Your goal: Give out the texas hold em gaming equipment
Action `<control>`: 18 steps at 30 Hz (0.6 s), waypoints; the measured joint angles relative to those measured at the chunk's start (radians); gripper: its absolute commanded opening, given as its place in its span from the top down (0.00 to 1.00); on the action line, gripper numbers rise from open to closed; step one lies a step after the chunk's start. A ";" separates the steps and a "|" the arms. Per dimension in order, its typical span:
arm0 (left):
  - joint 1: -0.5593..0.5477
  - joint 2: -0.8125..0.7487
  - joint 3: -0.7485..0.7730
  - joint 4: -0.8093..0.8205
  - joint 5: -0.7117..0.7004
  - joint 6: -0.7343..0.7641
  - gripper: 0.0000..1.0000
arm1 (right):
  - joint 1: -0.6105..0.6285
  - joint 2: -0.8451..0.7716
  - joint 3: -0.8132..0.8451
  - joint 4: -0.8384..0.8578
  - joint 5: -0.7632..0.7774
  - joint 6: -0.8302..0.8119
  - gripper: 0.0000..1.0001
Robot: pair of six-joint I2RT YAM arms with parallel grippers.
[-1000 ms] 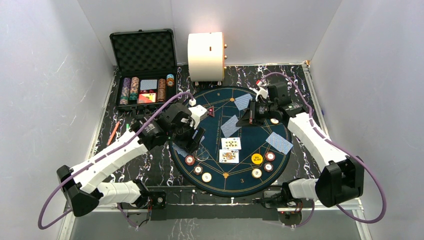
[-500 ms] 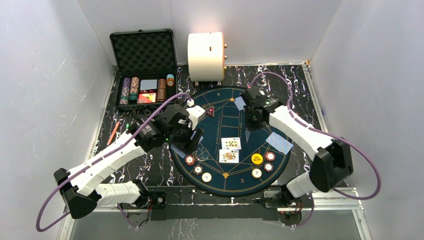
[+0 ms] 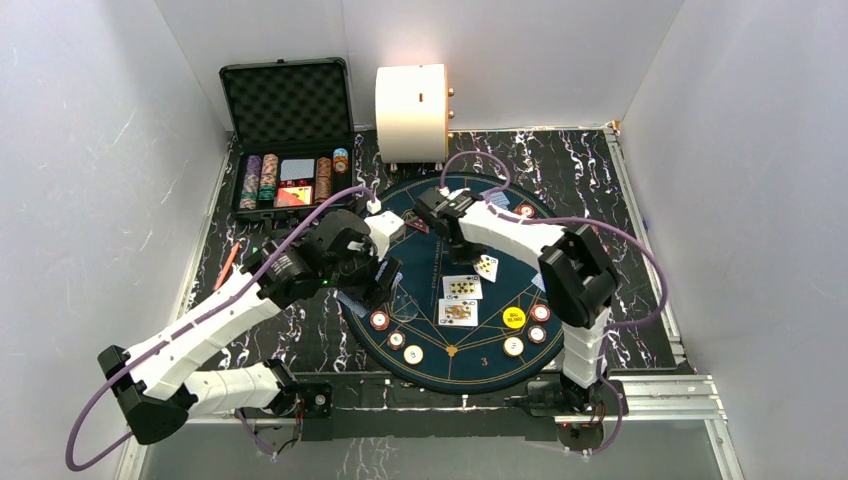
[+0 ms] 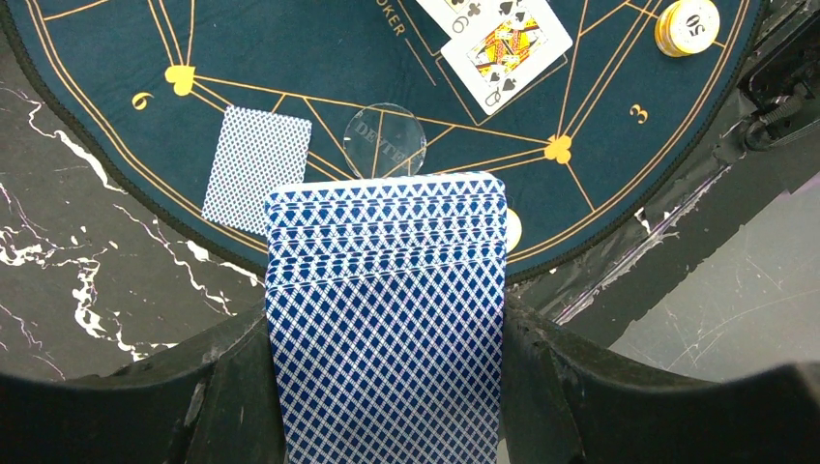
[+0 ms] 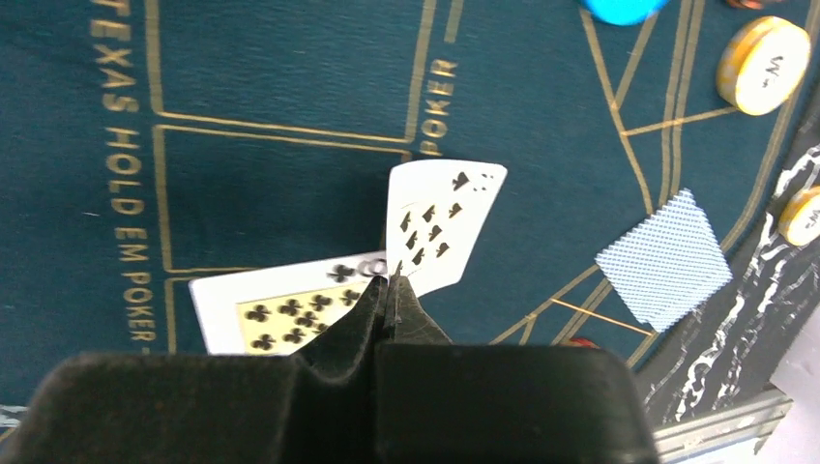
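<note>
Fingers [image 4: 537,382] on the left gripper [image 4: 387,338] are held apart by the blue-backed deck [image 4: 387,290], clamped on both of its long sides. That arm's stretched out with the wrist tipped down over the left rim of the felt mat [image 3: 432,255]. One face-down card [image 4: 256,169] lies just inside that rim. Right arm's folded up, elbow over the mat's right side, forearm reaching across it. The right gripper [image 5: 392,285] is pinched tight on the corner of a face-up spades card [image 5: 440,222] over the mat's middle, right beside another face-up card [image 5: 280,311].
</note>
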 measured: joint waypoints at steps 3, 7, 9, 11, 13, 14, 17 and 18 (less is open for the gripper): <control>0.000 -0.008 -0.001 -0.002 -0.001 -0.003 1.00 | 0.032 0.060 0.042 0.009 -0.006 0.008 1.00; 0.000 -0.020 -0.002 -0.009 -0.006 -0.003 1.00 | 0.057 0.112 0.069 0.025 -0.020 0.009 1.00; 0.000 -0.024 -0.002 -0.016 -0.008 -0.003 1.00 | 0.063 0.132 0.078 0.029 -0.021 0.009 1.00; 0.000 -0.027 -0.002 -0.022 -0.011 -0.003 1.00 | 0.066 0.141 0.079 0.036 -0.021 0.008 1.00; 0.000 -0.027 -0.002 -0.025 -0.011 -0.005 1.00 | 0.069 0.143 0.080 0.040 -0.021 0.008 1.00; 0.000 -0.027 -0.002 -0.025 -0.011 -0.006 1.00 | 0.071 0.146 0.084 0.040 -0.022 0.008 1.00; 0.000 -0.027 -0.002 -0.025 -0.011 -0.006 1.00 | 0.073 0.159 0.102 0.046 -0.023 0.007 1.00; 0.000 -0.027 -0.002 -0.025 -0.011 -0.007 1.00 | 0.075 0.166 0.110 0.047 -0.023 0.005 1.00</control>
